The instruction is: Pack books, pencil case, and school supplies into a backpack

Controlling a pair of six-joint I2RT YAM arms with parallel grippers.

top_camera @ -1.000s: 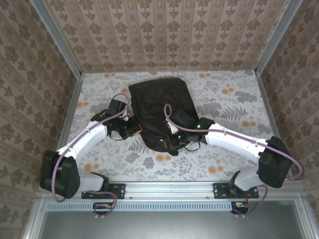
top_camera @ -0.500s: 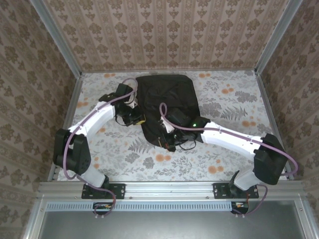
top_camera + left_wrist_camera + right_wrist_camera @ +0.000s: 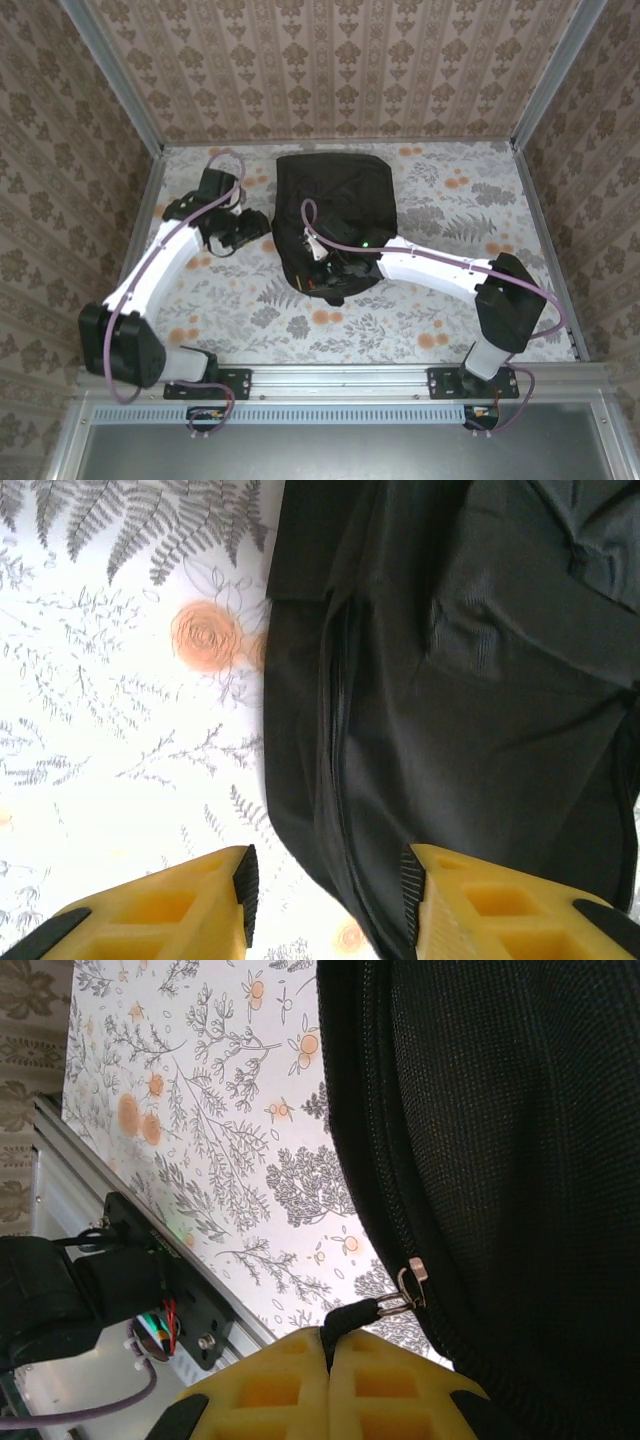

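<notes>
1. In the top external view, a large black soft fabric backpack (image 3: 340, 200) is seen lying flat on the floral-patterned tabletop (image 3: 450, 200), which is enclosed by damask-papered walls (image 3: 330, 60). The left end effector (image 3: 247, 228) is held just beside the backpack's left edge. The right end effector (image 3: 322, 265) is set over its near left corner.
2. In the left wrist view, the left end effector (image 3: 330, 895) is shown spread, with nothing gripped. One yellow finger (image 3: 180, 910) is placed over the tabletop (image 3: 100, 730) and the other over the backpack (image 3: 480, 680), whose zip seam (image 3: 335, 730) is seen beyond the gap.
3. In the right wrist view, the right end effector (image 3: 328, 1355) is pressed together on a black cord zip pull (image 3: 352, 1314) at the backpack's (image 3: 520, 1160) rim. A metal rail (image 3: 50, 1190) is seen past the tabletop (image 3: 200, 1110) edge.
</notes>
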